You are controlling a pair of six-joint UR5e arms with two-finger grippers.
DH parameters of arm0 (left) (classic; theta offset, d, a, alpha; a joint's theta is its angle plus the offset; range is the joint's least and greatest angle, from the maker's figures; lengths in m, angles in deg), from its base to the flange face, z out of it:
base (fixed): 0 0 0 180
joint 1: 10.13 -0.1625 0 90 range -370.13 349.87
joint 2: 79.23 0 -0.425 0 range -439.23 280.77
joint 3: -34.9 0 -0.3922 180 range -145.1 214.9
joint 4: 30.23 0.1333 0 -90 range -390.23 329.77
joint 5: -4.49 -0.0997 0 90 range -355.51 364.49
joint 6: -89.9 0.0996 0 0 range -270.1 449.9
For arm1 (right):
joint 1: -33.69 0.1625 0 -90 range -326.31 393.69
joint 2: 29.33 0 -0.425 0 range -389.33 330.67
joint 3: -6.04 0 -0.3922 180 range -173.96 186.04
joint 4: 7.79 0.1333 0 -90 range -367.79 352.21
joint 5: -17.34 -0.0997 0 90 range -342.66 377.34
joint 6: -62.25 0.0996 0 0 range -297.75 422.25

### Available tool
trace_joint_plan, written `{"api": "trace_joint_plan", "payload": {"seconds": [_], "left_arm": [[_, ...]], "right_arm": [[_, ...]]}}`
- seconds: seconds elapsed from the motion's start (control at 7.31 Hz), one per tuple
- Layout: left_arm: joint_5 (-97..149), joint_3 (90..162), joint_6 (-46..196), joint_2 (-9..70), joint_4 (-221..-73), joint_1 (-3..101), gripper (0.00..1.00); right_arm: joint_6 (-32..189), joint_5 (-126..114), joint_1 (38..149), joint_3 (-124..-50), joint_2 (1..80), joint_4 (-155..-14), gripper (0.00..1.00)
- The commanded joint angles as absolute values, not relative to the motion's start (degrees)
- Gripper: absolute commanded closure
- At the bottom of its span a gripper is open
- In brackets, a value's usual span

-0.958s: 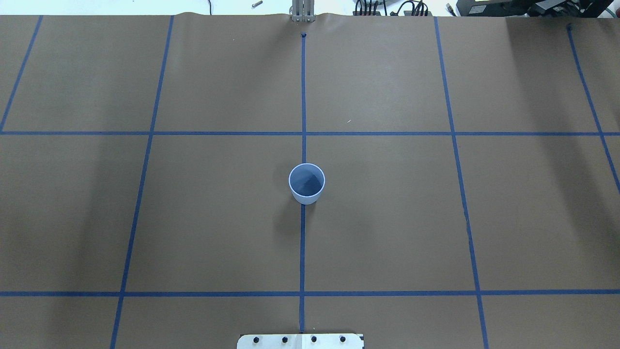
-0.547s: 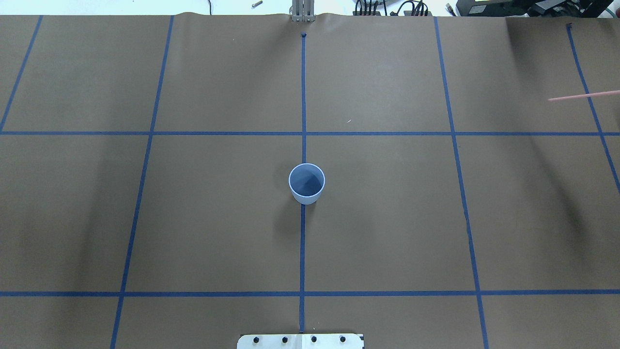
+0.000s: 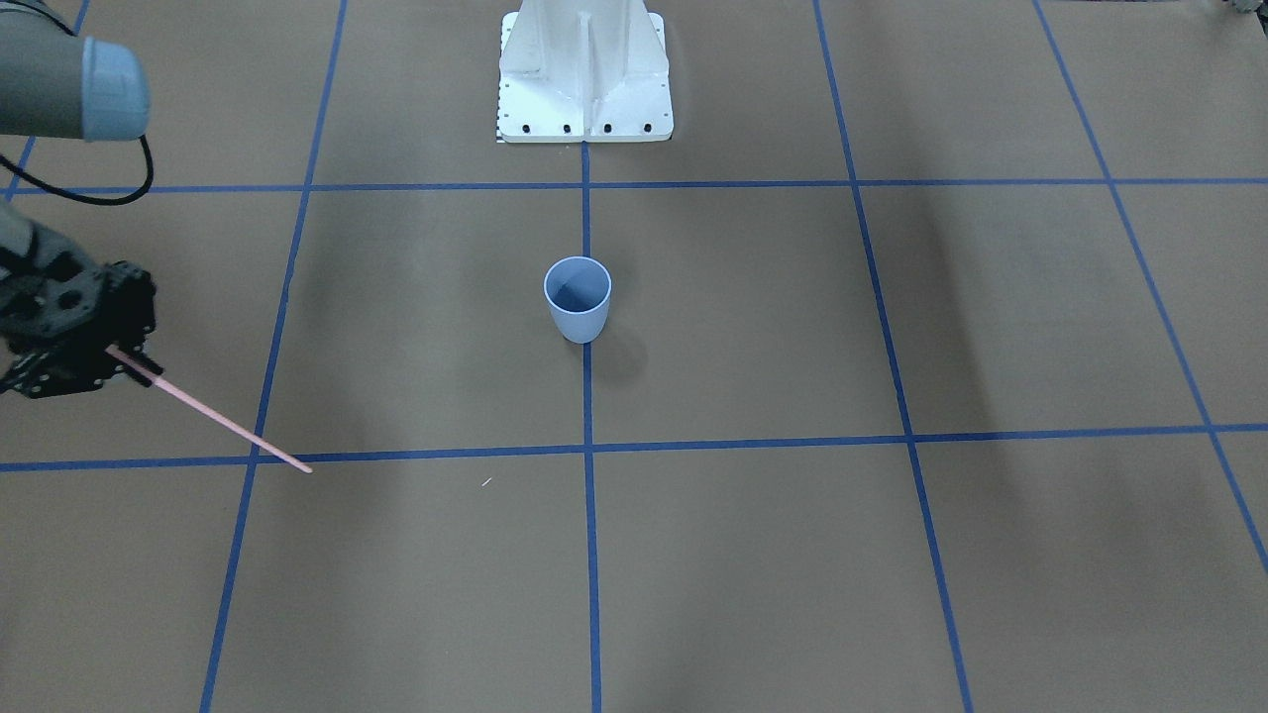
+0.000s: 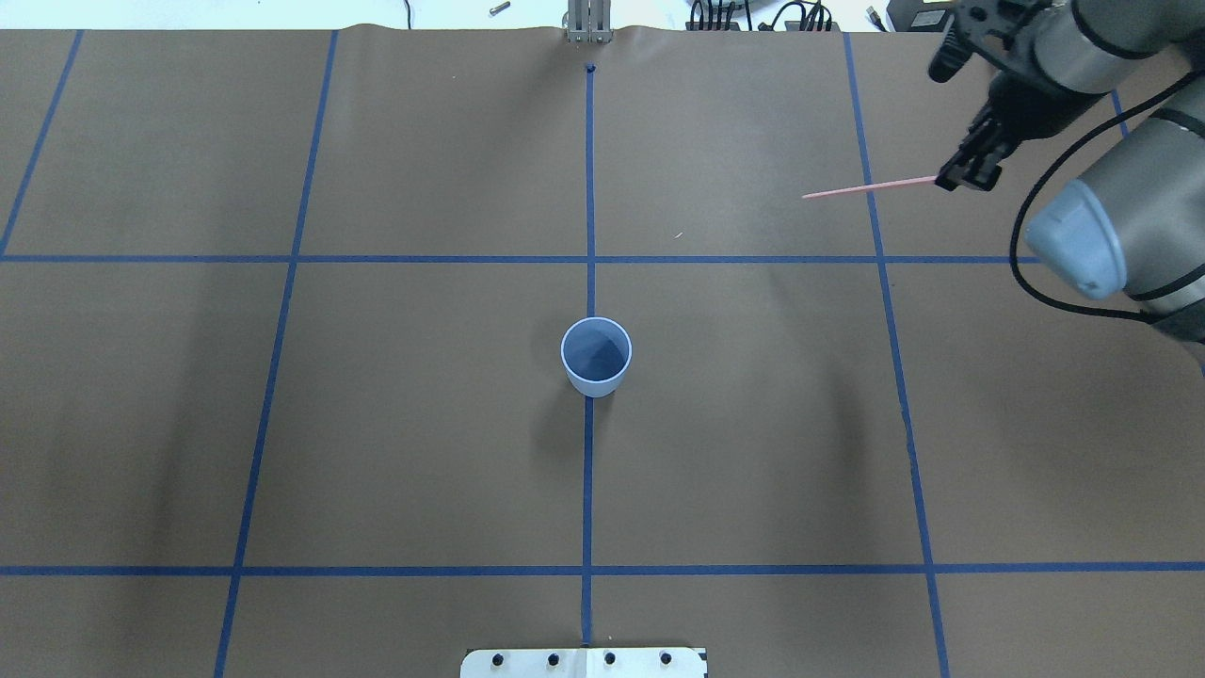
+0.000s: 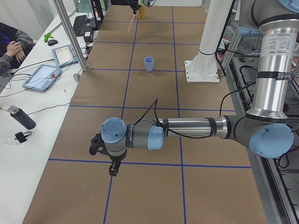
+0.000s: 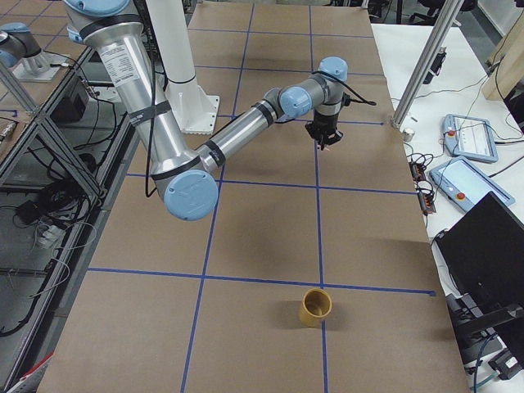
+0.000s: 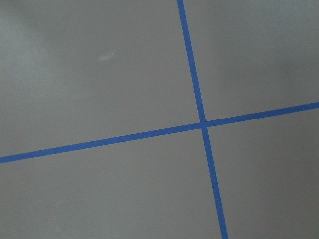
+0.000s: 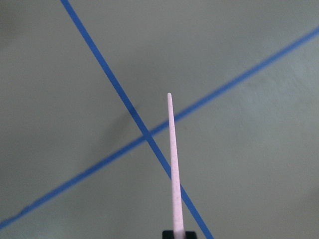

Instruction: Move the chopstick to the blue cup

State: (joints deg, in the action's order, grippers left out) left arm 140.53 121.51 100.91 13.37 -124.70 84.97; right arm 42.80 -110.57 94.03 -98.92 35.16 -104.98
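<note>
The blue cup (image 4: 596, 356) stands upright at the table's middle, on the centre tape line; it also shows in the front view (image 3: 578, 297) and in the left side view (image 5: 148, 63). My right gripper (image 4: 958, 177) is shut on one end of the pale pink chopstick (image 4: 866, 187), held above the far right of the table with its free tip pointing toward the centre. The stick shows in the front view (image 3: 223, 421) and the right wrist view (image 8: 173, 169). My left gripper (image 5: 112, 169) hangs over the table's left end; I cannot tell whether it is open or shut.
The robot's white base plate (image 4: 584, 662) is at the near edge of the table. A tan cup (image 6: 315, 307) stands near the table's right end. Blue tape lines grid the brown paper. A side table with tablets (image 5: 42, 77) and an operator (image 5: 11, 44) lies beyond the far edge.
My right arm has come into the overhead view from the right. The chopstick has moved left, its tip now past the right-hand tape line. The cup has not moved.
</note>
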Motion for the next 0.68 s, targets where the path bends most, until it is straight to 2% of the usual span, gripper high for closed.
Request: {"api": "trace_joint_plan", "payload": {"seconds": [0.0,0.27,0.55], "left_arm": [[140.54,121.38,100.88,13.31,-124.80,84.96,0.01],[140.63,121.12,100.88,13.31,-124.80,84.88,0.01],[140.54,120.85,100.97,13.23,-124.80,84.88,0.01]], "right_arm": [[49.65,-110.81,88.90,-102.58,29.76,-105.00,1.00],[57.63,-110.37,84.42,-105.74,26.15,-105.52,1.00],[59.44,-104.35,78.90,-108.56,21.94,-114.51,1.00]]}}
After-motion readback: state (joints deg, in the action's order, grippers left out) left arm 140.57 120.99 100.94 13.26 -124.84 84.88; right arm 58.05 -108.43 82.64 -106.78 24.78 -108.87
